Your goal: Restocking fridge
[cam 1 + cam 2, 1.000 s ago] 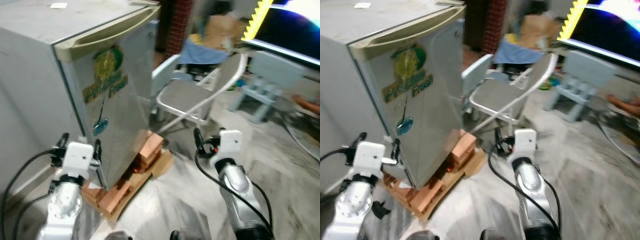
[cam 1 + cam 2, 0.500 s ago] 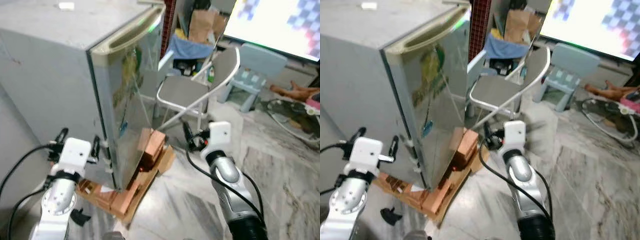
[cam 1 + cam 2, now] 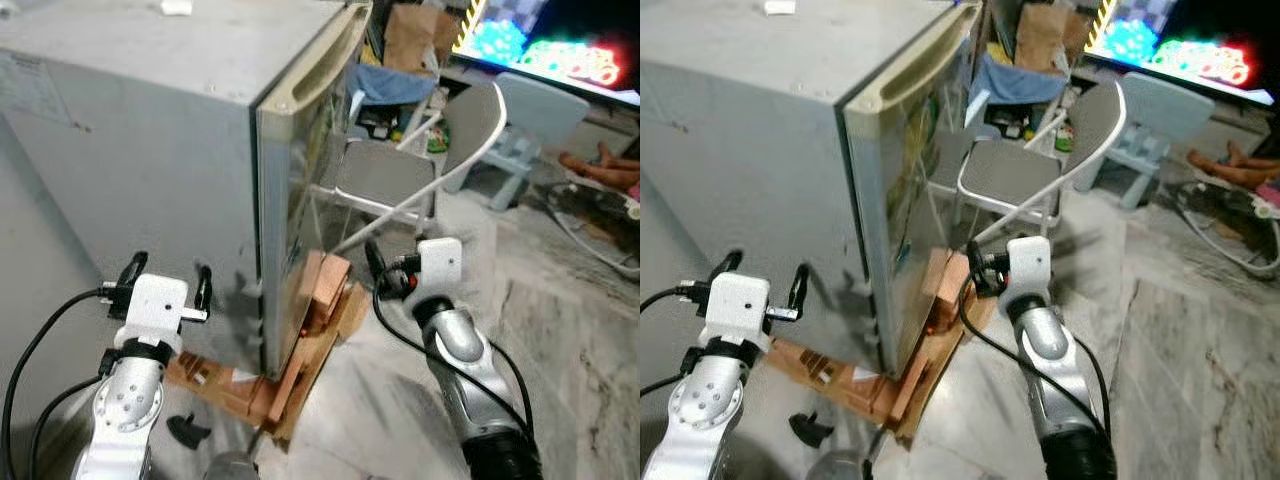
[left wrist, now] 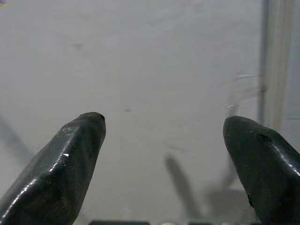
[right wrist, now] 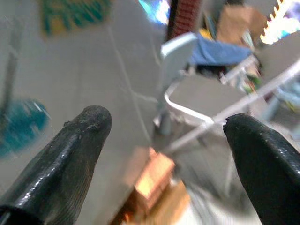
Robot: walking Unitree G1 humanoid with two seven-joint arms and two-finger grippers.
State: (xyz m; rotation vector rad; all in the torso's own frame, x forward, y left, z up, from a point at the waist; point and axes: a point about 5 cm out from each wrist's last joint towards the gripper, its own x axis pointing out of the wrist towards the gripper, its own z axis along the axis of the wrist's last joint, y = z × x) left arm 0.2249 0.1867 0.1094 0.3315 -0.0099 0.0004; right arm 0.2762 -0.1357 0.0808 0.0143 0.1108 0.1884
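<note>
From my head, the small grey fridge (image 3: pixel 180 130) stands shut on its wooden blocks (image 3: pixel 300 350), my left gripper (image 3: pixel 165 285) by its side wall and my right gripper (image 3: pixel 385 270) before the door. Along my left wrist, spread fingers (image 4: pixel 75 154) hold nothing. Along my right wrist, parted fingers (image 5: pixel 70 154) face the door and folding chair (image 5: pixel 206 101); I judge a careless swing could snag it.

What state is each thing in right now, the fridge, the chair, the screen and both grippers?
Fridge: door shut, standing on bricks and cardboard.
Folding chair: unfolded, seat bare.
Screen: switched on, showing bright colours.
Left gripper: open, holding nothing, facing the fridge's side wall.
Right gripper: open, holding nothing, raised beside the fridge door.
</note>
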